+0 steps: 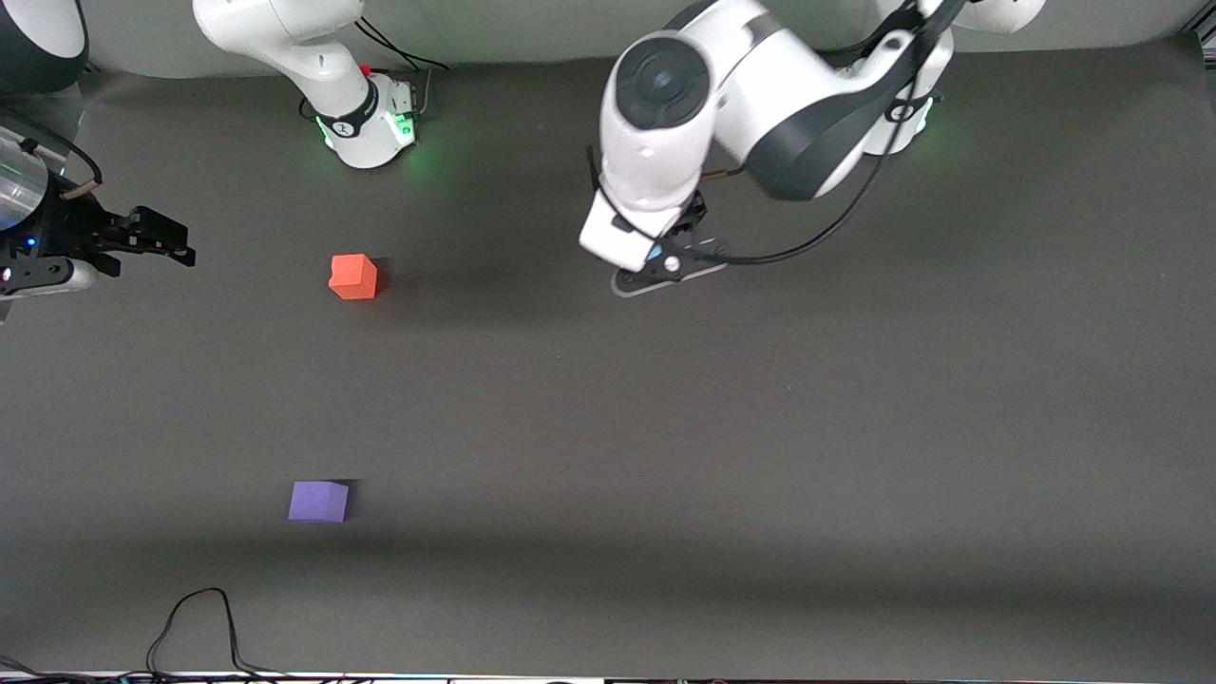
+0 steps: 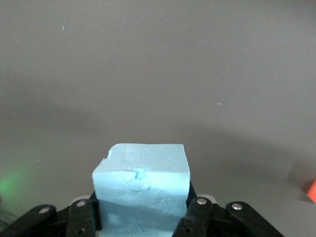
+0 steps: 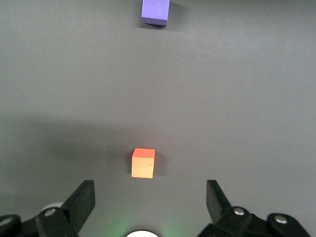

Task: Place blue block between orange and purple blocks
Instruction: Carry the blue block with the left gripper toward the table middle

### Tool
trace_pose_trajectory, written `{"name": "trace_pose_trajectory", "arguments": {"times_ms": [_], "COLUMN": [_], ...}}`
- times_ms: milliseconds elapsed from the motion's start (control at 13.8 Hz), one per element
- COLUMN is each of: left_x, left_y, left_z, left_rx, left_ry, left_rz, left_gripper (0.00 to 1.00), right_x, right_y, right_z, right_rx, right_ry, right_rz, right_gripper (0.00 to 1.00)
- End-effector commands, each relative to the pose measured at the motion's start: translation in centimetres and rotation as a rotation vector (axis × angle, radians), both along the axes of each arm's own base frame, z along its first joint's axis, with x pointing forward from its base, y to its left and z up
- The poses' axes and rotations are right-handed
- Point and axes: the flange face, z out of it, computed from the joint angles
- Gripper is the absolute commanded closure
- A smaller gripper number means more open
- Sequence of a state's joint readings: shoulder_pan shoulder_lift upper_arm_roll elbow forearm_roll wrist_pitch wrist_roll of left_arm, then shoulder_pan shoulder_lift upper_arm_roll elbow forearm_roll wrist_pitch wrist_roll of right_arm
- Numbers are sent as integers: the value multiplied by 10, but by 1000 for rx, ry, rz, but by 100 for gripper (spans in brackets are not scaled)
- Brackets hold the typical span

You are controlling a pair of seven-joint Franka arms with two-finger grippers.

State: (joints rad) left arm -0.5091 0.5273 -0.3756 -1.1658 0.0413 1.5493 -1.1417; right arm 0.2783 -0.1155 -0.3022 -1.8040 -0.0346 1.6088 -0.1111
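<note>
Left end effector [image 2: 140, 217] clamps blue block [image 2: 141, 190]; right end effector [image 3: 150, 202] apart, waiting over table edge.

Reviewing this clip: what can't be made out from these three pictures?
- Blue block: hidden in the front view by the left arm's own wrist; only the left wrist view shows it, shut between the jaws.
- Left gripper: its finger bases are cut off by the left wrist view's edge.
- Right gripper: open, waiting; the front view's edge partly cuts it.
</note>
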Motion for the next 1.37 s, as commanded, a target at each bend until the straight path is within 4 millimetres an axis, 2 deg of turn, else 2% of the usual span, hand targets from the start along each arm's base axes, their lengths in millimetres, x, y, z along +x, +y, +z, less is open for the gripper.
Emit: {"name": "trace_pose_trajectory", "arguments": {"times_ms": [0,145,289,434,579,940,1013,1085,1230,1302], "left_x": [17,15,10,11,10,-4,-5,-4,6,13], "left_y": [-16,-27,-30,-31,-33,-49,-50,-49,-41,-39], "left_z": [-76,-148,-211,-252,-280,-301,-302,-299,-286,-267], "left_rx": [53,54,8,-11,-11,-37,-36,-33,-31,-34], "left_ry": [-3,-54,-73,-73,-86,-91,-89,-91,-100,-121], "left_rz": [-7,-25,-36,-36,-40,-41,-41,-37,-15,26], "left_gripper": [66,66,65,64,64,64,41,1,0,0], "right_x": [1,3,6,10,11,10,10,10,14,14], "right_y": [4,4,4,5,6,5,7,12,27,38], "right_z": [3,0,-1,-8,-11,-11,-14,-17,-25,-28], "right_rx": [4,1,-3,-5,-7,-6,-4,-3,-3,-6], "right_ry": [-8,-3,-12,-7,-1,1,6,14,33,40], "right_rz": [26,26,28,26,26,15,17,26,43,51], "right_gripper": [0,0,0,0,0,0,0,0,0,0]}}
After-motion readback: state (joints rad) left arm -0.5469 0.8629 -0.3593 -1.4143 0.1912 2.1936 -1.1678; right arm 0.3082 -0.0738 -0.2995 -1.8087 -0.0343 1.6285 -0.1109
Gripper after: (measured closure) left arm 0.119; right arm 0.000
